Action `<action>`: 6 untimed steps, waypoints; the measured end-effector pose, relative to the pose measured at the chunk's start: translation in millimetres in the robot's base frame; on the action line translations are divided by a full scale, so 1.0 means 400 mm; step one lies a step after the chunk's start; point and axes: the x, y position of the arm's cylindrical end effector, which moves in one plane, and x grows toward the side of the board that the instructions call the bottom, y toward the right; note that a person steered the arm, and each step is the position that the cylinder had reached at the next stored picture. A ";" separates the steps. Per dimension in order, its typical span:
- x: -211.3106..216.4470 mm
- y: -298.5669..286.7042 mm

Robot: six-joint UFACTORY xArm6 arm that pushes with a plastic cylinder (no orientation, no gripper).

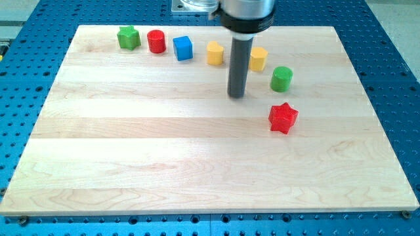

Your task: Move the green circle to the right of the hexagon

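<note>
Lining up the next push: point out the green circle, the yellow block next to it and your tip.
green circle [281, 78], camera view, its top face
yellow block [258, 58], camera view, its visible right part
my tip [236, 95], camera view, the rod's very end

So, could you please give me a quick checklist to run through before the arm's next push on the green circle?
1. Green circle in plain view, upright: ok.
2. Where the hexagon is: cannot tell; two yellow blocks, one to the view's left of the rod and one to its right, have unclear shapes.
3. My tip apart from every block: ok; it sits to the view's left of the green circle, not touching it.
4. Red star out of the way: cannot tell; it lies just below the green circle.
5. Green circle already right of the nearer yellow block: ok if that block is the hexagon.
</note>
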 end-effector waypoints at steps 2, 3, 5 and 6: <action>-0.088 0.188; -0.040 0.206; -0.080 0.261; -0.101 0.263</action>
